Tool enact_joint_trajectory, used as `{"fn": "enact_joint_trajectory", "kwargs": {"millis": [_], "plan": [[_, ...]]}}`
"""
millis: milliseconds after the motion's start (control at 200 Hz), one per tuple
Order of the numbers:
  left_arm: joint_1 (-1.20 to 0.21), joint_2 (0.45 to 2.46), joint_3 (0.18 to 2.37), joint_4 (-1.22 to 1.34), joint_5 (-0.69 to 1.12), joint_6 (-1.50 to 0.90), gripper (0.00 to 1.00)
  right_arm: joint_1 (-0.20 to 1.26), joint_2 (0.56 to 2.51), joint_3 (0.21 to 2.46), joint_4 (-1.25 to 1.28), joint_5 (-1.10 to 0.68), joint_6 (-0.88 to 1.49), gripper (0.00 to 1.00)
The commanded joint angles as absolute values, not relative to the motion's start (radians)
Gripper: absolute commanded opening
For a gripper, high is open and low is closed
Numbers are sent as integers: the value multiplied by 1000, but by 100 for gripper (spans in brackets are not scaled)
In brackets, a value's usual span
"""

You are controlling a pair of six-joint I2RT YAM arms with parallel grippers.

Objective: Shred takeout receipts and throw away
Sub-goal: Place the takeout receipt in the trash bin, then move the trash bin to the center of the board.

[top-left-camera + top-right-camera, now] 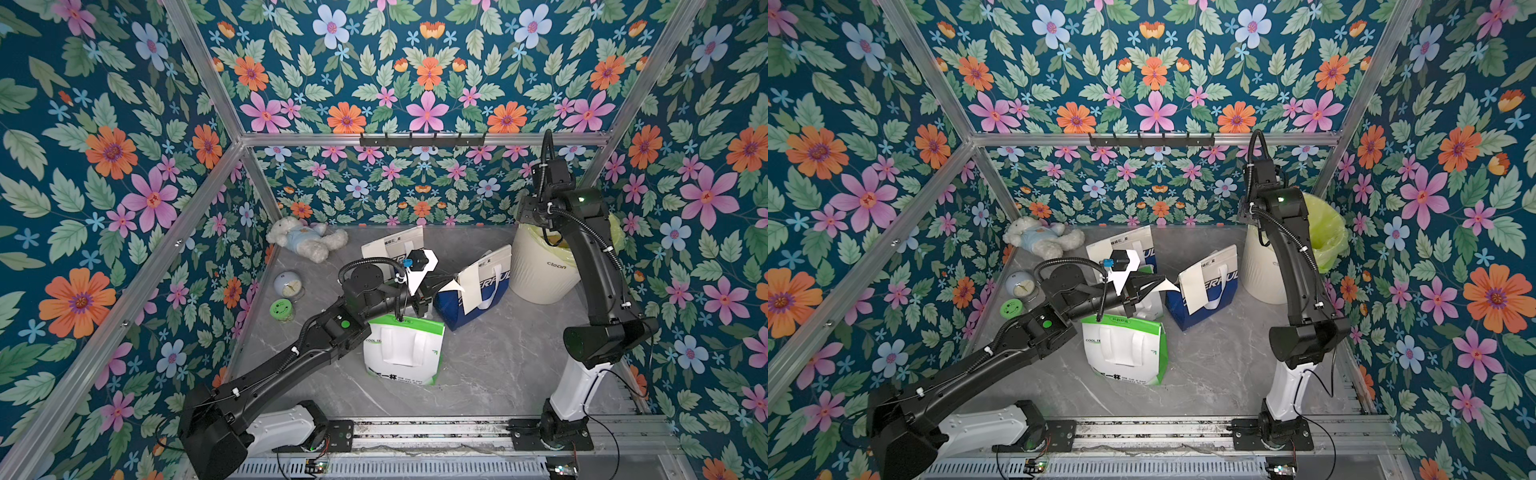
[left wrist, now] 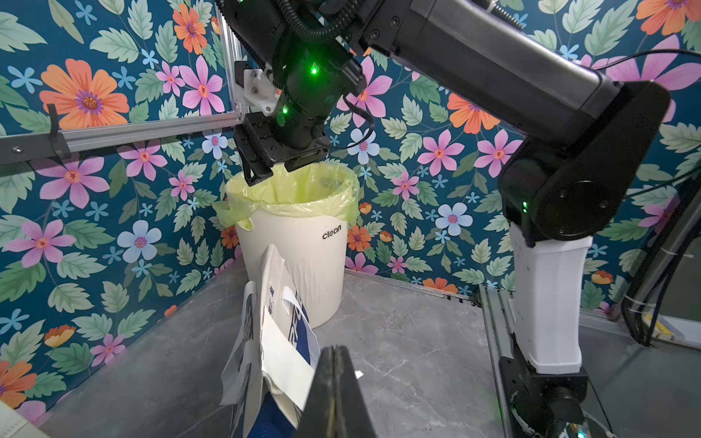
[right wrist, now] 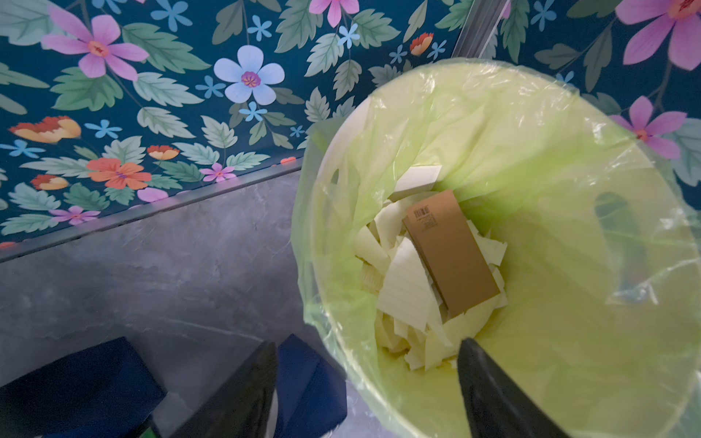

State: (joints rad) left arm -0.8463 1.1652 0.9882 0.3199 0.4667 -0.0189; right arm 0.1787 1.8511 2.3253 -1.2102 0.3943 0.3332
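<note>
My left gripper (image 2: 335,350) is shut on a piece of white takeout receipt (image 1: 1169,286), held in the air beside the white-and-blue bag (image 1: 1208,303). Only a small white corner (image 2: 358,374) of the piece shows past the jaws in the left wrist view. Another plain white sheet (image 2: 282,350) hangs against that bag's face. My right gripper (image 3: 368,379) stands open over the cream bin (image 1: 540,274) with nothing between its fingers. Torn white paper pieces (image 3: 407,288) and a brown card (image 3: 451,254) lie in the bin's green liner (image 3: 569,159).
A second white-and-blue bag (image 1: 392,245) stands behind the left wrist, and a white-and-green bag (image 1: 403,353) stands under the left forearm. A plush bear (image 1: 307,241), a round white ornament (image 1: 289,284) and a green-lidded jar (image 1: 282,309) lie by the left wall.
</note>
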Motion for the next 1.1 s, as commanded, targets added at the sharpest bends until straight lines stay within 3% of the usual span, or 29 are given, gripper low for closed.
{"fn": "enact_joint_trajectory", "kwargs": {"millis": [0, 455, 555, 765, 1095], "plan": [[-847, 1161, 994, 331, 476, -33, 0, 182, 1830, 2300, -1289, 322, 348, 74], [-848, 1135, 973, 334, 454, -67, 0, 181, 1897, 2312, -1343, 303, 232, 62], [-847, 1121, 958, 350, 445, -73, 0, 180, 1915, 2309, -1347, 299, 204, 56], [-847, 1126, 953, 359, 445, -82, 0, 179, 1886, 2253, -1324, 295, 187, 31], [-847, 1129, 948, 362, 448, -95, 0, 158, 1834, 2155, -1281, 269, 143, 24]]}}
